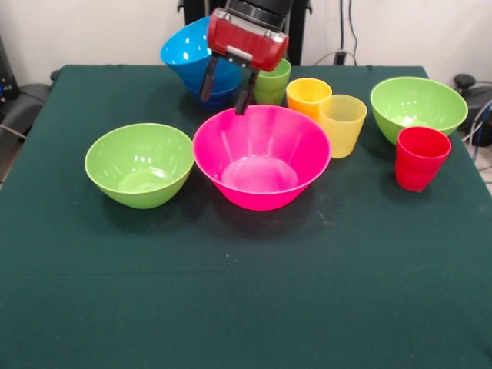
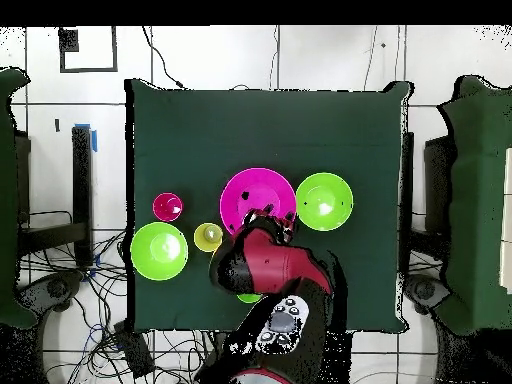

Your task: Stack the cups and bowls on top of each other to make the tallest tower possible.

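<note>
From across the table, the gripper (image 1: 225, 91) hangs with fingers spread, empty, between the tilted blue bowl stack (image 1: 198, 65) and the pink bowl (image 1: 261, 156) — stack at the far edge. From overhead, the arm (image 2: 270, 265) hides that stack.

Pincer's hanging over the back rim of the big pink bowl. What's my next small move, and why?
Probably lower the pincer over the pink bowl's back rim. The fingers look spread and empty above the large pink plastic bowl's far rim, and the blue stack, right behind, is the only tower begun.
</note>
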`<state>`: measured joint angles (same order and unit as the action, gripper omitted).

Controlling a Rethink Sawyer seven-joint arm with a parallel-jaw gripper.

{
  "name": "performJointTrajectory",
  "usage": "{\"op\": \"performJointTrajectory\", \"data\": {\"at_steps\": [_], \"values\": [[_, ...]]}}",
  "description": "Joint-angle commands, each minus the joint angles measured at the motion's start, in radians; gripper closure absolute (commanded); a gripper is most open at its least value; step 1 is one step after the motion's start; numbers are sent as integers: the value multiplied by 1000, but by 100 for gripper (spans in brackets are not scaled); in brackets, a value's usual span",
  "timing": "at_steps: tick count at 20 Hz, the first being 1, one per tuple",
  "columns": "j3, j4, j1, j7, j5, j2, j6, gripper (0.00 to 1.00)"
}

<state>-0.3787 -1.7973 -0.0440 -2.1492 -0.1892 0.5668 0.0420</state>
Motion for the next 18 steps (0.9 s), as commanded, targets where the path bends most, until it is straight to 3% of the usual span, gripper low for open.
{"op": "performJointTrajectory", "data": {"at_steps": [1, 13, 18], "values": [[31, -5, -58, -120, 15, -75, 33, 0], [100, 20, 21, -107, -21, -121, 110, 0], [170, 50, 106, -70, -69, -145, 126, 0]]}}
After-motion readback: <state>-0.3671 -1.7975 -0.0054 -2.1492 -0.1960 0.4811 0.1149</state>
